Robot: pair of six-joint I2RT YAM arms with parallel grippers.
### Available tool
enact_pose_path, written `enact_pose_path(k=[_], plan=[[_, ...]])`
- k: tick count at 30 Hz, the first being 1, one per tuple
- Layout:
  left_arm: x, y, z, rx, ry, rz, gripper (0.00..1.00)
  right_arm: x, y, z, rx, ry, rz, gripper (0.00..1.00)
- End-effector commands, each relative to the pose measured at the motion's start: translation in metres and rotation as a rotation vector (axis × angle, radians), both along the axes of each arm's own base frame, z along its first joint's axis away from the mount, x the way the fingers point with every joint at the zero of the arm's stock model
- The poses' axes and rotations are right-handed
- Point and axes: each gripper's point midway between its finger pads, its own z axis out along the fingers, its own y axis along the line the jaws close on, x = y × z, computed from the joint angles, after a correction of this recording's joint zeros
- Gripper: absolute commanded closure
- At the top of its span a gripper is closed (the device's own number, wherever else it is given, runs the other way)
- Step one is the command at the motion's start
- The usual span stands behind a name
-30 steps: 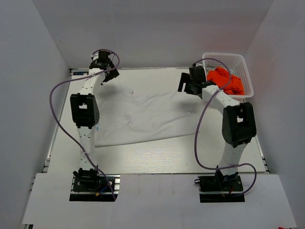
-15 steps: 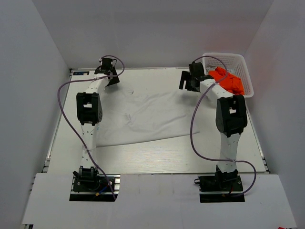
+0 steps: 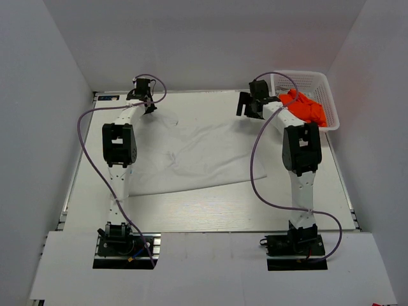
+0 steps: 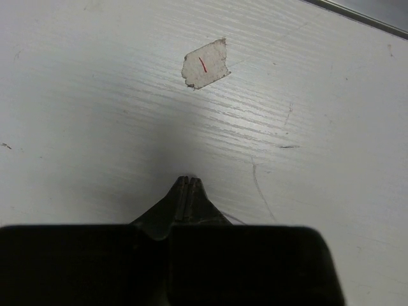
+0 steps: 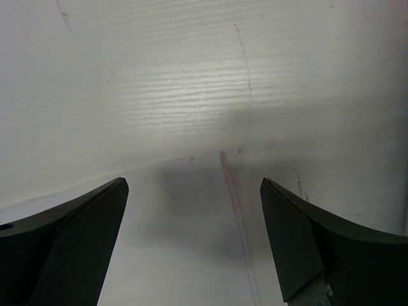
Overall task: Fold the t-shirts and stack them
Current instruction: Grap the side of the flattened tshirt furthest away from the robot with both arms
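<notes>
Lying on the tabletop [image 3: 210, 207]: the white t-shirt [image 3: 191, 156], spread open and wrinkled across the middle, its near hem slanting from lower left to higher right
White t-shirt, far edge: reaches toward both arms' ends, one far corner by the left arm, the other by the right
Orange t-shirt [image 3: 306, 107]: bunched in a heap inside the basket [image 3: 322, 80], well apart from the white one
Basket: white plastic lattice, at the far right corner of the tabletop, just beside the right arm's wrist
Left gripper [image 3: 146, 105]: at the far left of the tabletop, by the shirt's far left corner; its wrist view shows the two fingers [image 4: 181, 193] pressed together with no gap
Left gripper, hold: cannot tell whether any cloth is pinched; only bare tabletop shows ahead of the tips
Paper scrap [image 4: 205, 62]: small, torn, pale, with a short red mark, flat on the tabletop ahead of the left gripper
Right gripper [image 3: 245, 109]: at the shirt's far right corner, jaws spread wide, holding nothing
Right wrist view: dark fingers [image 5: 70, 242] far apart at either side, white cloth with a seam line below and between them, the cloth's edge crossing just ahead of the tips, bare wood-grain tabletop beyond
Cables [image 3: 86, 146]: purple, looping from each base up to each wrist
</notes>
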Motion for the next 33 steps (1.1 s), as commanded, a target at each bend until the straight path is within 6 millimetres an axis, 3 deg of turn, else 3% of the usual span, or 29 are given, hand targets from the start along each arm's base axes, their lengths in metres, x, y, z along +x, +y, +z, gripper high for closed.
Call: enact_pose_path(k=[1, 2, 5, 8, 9, 10, 12, 13, 17, 18, 21, 22, 23, 25, 26, 27, 28, 31, 32, 33], plan=[[-0.013, -0.006, 0.002, -0.027, 0.033, -0.029, 1.00, 0.016, 0.003, -0.010, 0.006, 0.001, -0.004, 0.10], [-0.013, -0.006, 0.000, -0.027, 0.030, -0.029, 1.00, 0.022, 0.008, -0.003, 0.020, -0.021, 0.000, 0.10], [-0.012, -0.006, 0.019, -0.030, -0.013, -0.029, 1.00, 0.030, 0.011, -0.015, 0.044, -0.010, -0.005, 0.11], [-0.012, -0.007, 0.034, -0.038, -0.049, -0.024, 1.00, 0.032, 0.015, -0.025, 0.054, -0.002, -0.010, 0.21], [-0.016, -0.007, 0.031, -0.038, -0.043, -0.023, 1.00, 0.033, 0.013, -0.025, 0.055, -0.003, -0.012, 0.36], [-0.013, -0.005, 0.043, -0.034, -0.075, -0.017, 1.00, 0.033, 0.017, -0.026, 0.071, -0.001, 0.002, 0.43], [-0.018, -0.005, 0.043, -0.034, -0.080, -0.017, 1.00, 0.034, 0.018, -0.025, 0.074, -0.008, 0.004, 0.58], [-0.017, -0.005, 0.047, -0.035, -0.097, -0.018, 1.00, 0.035, 0.020, -0.022, 0.073, -0.016, 0.008, 0.70], [-0.024, -0.004, 0.060, -0.037, -0.120, -0.018, 1.00, 0.036, 0.018, -0.017, 0.071, -0.026, 0.007, 0.94], [-0.024, -0.004, 0.074, -0.039, -0.147, -0.018, 1.00, 0.035, 0.018, -0.017, 0.066, -0.026, 0.006, 0.99], [-0.033, -0.009, 0.083, -0.041, -0.169, -0.028, 1.00, 0.029, 0.015, -0.007, 0.050, -0.045, 0.007, 1.00], [-0.036, -0.013, 0.102, -0.039, -0.204, -0.032, 1.00, 0.028, 0.017, -0.004, 0.051, -0.052, 0.021, 1.00], [-0.043, -0.013, 0.099, -0.039, -0.201, -0.032, 1.00, 0.028, 0.016, 0.013, 0.060, -0.082, 0.024, 1.00], [-0.057, -0.010, 0.097, -0.039, -0.193, -0.013, 1.00, 0.020, 0.020, 0.011, 0.067, -0.086, 0.051, 1.00], [-0.062, -0.009, 0.114, -0.042, -0.225, -0.013, 1.00, 0.019, 0.020, 0.029, 0.077, -0.119, 0.059, 1.00], [-0.068, -0.009, 0.117, -0.050, -0.227, -0.006, 1.00, 0.017, 0.023, 0.029, 0.087, -0.129, 0.073, 1.00], [-0.079, -0.008, 0.108, -0.048, -0.206, -0.006, 1.00, 0.011, 0.022, 0.024, 0.083, -0.117, 0.082, 1.00], [-0.097, -0.007, 0.128, -0.070, -0.234, 0.009, 1.00, 0.002, 0.023, 0.046, 0.105, -0.157, 0.097, 1.00], [-0.110, -0.006, 0.117, -0.077, -0.206, 0.019, 1.00, -0.003, 0.024, 0.041, 0.110, -0.145, 0.106, 1.00], [-0.116, -0.006, 0.119, -0.088, -0.214, 0.028, 1.00, -0.006, 0.025, 0.051, 0.116, -0.160, 0.113, 1.00]])
